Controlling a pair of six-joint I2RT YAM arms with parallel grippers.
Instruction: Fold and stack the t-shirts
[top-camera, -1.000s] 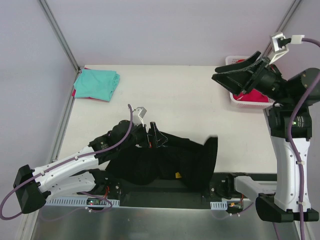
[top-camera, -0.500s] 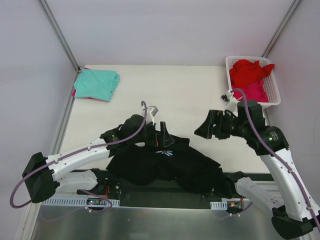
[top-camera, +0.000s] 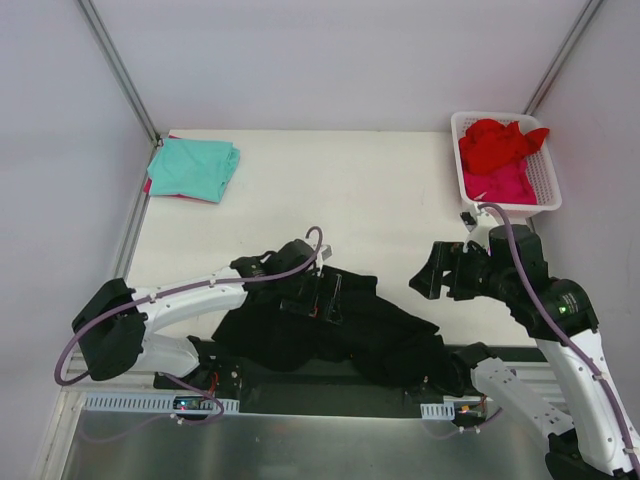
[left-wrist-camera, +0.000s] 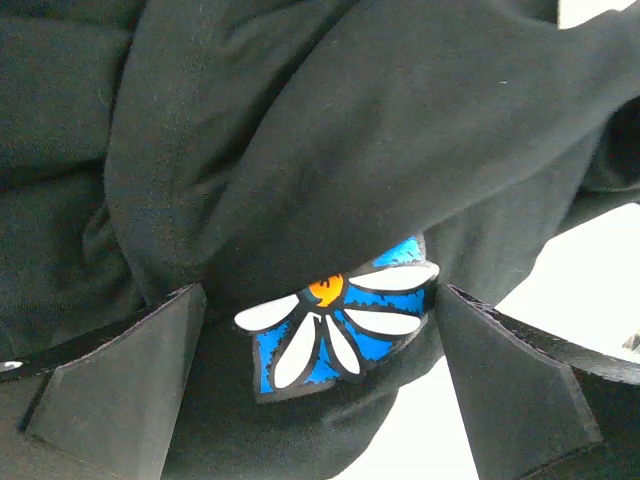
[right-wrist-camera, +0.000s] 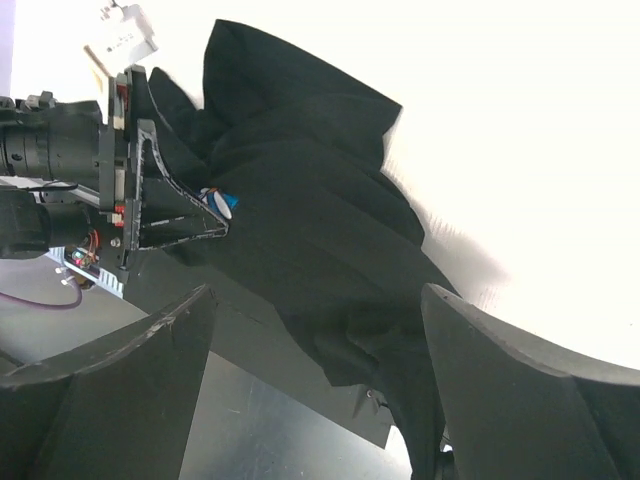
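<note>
The large black t-shirt (top-camera: 350, 325) lies crumpled at the table's near edge, partly hanging over it. My left gripper (top-camera: 325, 297) is open on top of it. In the left wrist view its fingers (left-wrist-camera: 120, 390) straddle a fold bearing the white-and-blue flower print (left-wrist-camera: 340, 325). My right gripper (top-camera: 428, 278) is open and empty, hovering just right of the shirt's upper edge; its wrist view looks down on the black shirt (right-wrist-camera: 310, 200). A folded teal shirt (top-camera: 193, 168) lies at the far left. Red (top-camera: 497, 143) and pink (top-camera: 510, 183) shirts sit in the basket.
The white slotted basket (top-camera: 457, 150) stands at the far right corner. A red edge shows under the teal shirt. Slanted metal frame posts (top-camera: 120, 70) rise at both back corners. The arms' black base plate (top-camera: 300, 395) runs along the near edge.
My right arm has swung down from the basket to just right of the black shirt. My left gripper has moved nearer over the shirt, which has bunched toward the near edge.
</note>
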